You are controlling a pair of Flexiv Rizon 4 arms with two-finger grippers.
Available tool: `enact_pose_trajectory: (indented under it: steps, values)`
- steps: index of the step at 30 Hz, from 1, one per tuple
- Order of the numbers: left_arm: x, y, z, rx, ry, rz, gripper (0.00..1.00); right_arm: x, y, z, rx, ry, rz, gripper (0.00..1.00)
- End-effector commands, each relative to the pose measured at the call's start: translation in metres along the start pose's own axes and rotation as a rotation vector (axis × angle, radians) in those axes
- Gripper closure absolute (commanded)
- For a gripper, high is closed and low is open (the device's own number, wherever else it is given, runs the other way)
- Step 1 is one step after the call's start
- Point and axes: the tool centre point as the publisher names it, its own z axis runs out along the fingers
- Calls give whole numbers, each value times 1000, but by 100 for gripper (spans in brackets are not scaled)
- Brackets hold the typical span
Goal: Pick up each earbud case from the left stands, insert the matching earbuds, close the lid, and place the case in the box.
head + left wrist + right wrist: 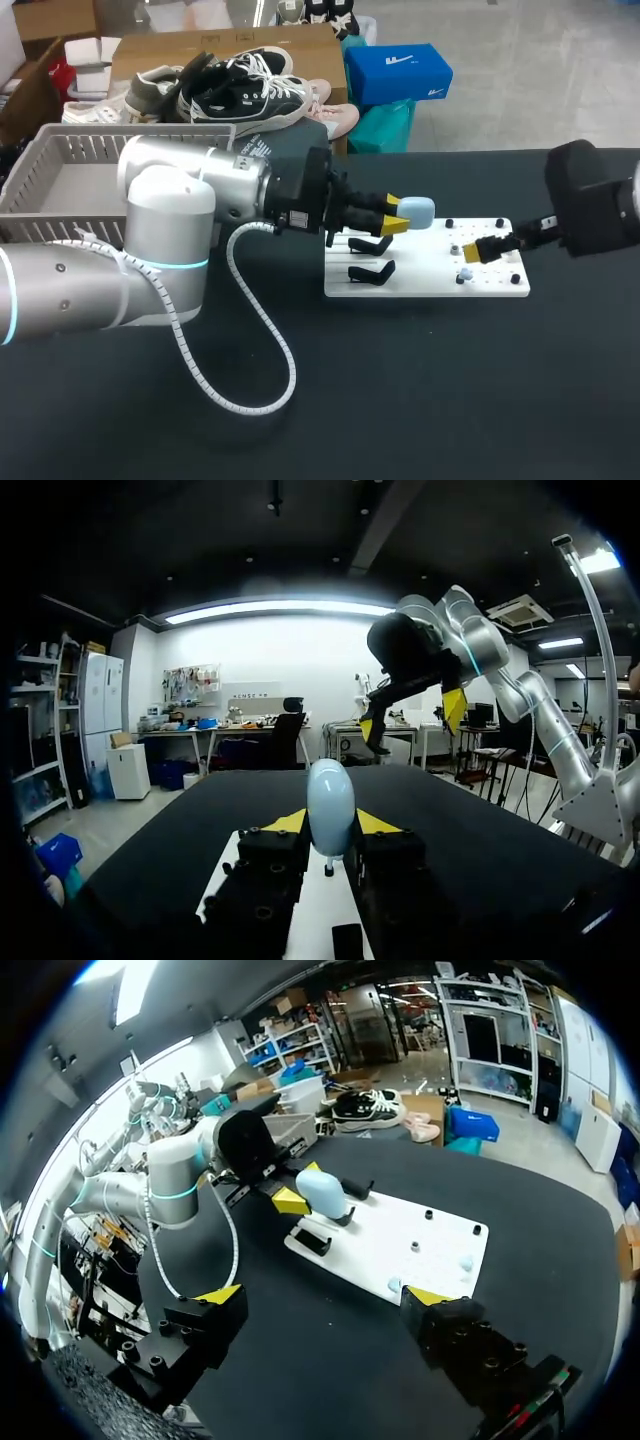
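A light blue earbud case is held shut-lidded above the white board's left end, over two black stands. My left gripper is shut on it. In the left wrist view the case stands upright between the yellow fingertips. My right gripper hovers over the board's right end, near a small pale earbud. In the right wrist view it is wide open and holds nothing. Ahead of it lie the board, two earbuds and the case.
A grey slatted basket stands at the table's far left, behind my left arm. A white coiled cable hangs from that arm onto the black table. Small black pegs dot the board's right half.
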Motion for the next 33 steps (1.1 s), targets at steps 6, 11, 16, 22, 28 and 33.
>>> enact_pose_trajectory:
  steps: [6, 11, 16, 22, 28, 33]
  values:
    - [0, -1, 0, -3, -1, 1, 100, -23, 13, 42, 42, 57, -5, 0]
    - [0, -1, 0, -3, -1, 1, 100, -30, 10, 55, 58, 71, 1, 0]
    - [0, -1, 0, -3, -1, 1, 100, -36, 6, 63, 78, 78, 3, 0]
    - [0, -1, 0, -3, -1, 1, 100, -43, 0, 70, 96, 78, 12, 0]
    - [0, -1, 0, -3, -1, 1, 100, -46, -11, 73, 124, 77, 29, 0]
    - [0, -1, 0, -3, -1, 1, 100, -47, -17, 74, 135, 76, 37, 0]
